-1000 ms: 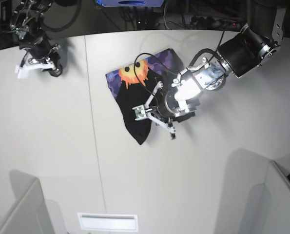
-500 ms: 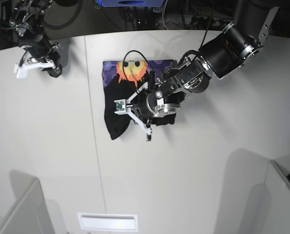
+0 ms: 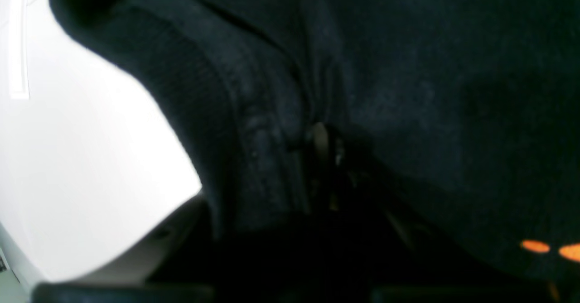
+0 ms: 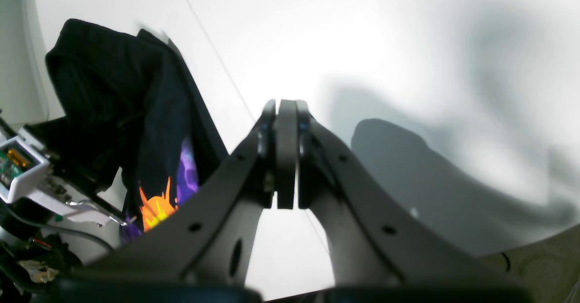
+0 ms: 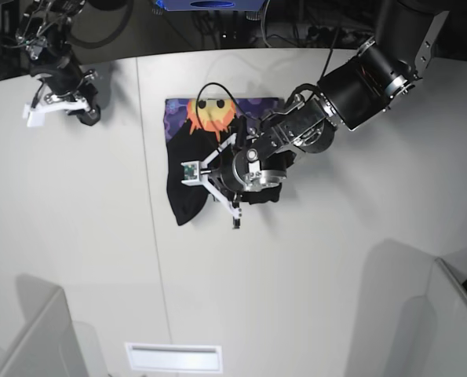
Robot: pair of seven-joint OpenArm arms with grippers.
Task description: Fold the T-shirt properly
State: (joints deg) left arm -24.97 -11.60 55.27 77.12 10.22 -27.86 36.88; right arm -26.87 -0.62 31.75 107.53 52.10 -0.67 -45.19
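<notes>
In the left wrist view, black cloth of the T-shirt [image 3: 385, 90] is pinched in the left gripper [image 3: 324, 158].

In the right wrist view, the right gripper [image 4: 285, 158] is seen pressed together, empty, well apart from the shirt.

In the base view, the T-shirt [image 5: 187, 169] is bunched on the white counter [image 5: 335, 259], clamped at the left fingers [image 5: 241, 169].

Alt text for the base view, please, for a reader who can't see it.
Seen from above, the left gripper pinches a bunched black T-shirt with an orange sun print, lying on a white table. The right gripper hangs shut and empty near the far corner.
</notes>
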